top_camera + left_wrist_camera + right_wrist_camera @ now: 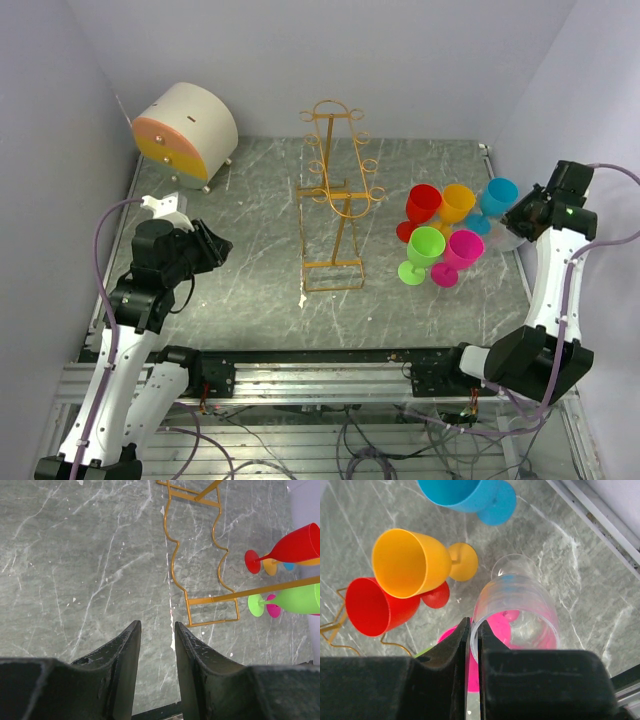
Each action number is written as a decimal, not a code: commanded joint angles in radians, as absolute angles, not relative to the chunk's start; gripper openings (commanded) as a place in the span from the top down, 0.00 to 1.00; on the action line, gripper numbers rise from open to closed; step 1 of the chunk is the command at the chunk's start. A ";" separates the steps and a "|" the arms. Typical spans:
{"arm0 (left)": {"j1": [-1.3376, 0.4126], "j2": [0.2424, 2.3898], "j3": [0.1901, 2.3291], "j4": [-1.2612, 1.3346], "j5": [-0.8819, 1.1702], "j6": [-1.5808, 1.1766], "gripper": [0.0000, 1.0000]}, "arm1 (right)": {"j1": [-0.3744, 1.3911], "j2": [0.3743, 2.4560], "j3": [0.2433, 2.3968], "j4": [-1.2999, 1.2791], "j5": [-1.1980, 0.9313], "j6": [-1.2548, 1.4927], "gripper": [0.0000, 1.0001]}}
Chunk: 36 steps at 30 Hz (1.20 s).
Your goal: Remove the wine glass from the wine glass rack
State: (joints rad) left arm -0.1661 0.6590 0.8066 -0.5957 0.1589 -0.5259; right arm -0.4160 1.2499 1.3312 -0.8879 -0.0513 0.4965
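The golden wire wine glass rack point(335, 200) stands mid-table with nothing hanging on it; its base frame point(212, 611) shows in the left wrist view. My right gripper point(475, 625) is shut on the rim of a clear wine glass point(520, 605), one finger inside the bowl and one outside. This happens at the right side of the table point(512, 228), beside the coloured glasses. The glass's foot points down toward the table. My left gripper point(157, 625) hangs open and empty over bare table left of the rack point(222, 248).
Red point(422, 203), orange point(456, 202), blue point(498, 196), green point(424, 247) and pink point(465, 247) glasses stand clustered right of the rack. A round white box with orange and yellow drawers point(185, 133) sits at the back left. The table's metal edge point(600, 520) runs close on the right.
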 commanded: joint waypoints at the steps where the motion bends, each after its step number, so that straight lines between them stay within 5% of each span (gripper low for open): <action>1: -0.160 0.654 0.815 -0.580 0.150 -0.508 0.56 | -0.426 1.227 1.272 -0.802 -0.038 0.500 1.00; 15: -0.160 0.665 0.816 -0.581 0.146 -0.508 0.56 | -0.425 1.222 1.138 -0.719 0.052 0.478 1.00; 36: -0.161 0.674 0.815 -0.581 0.150 -0.508 0.56 | -0.425 1.280 1.143 -0.713 0.002 0.479 0.86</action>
State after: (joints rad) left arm -0.1661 0.6762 0.8066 -0.5957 0.1589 -0.5224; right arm -0.4179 1.2652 1.1347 -0.7437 0.0059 0.4789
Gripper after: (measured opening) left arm 0.438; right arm 0.122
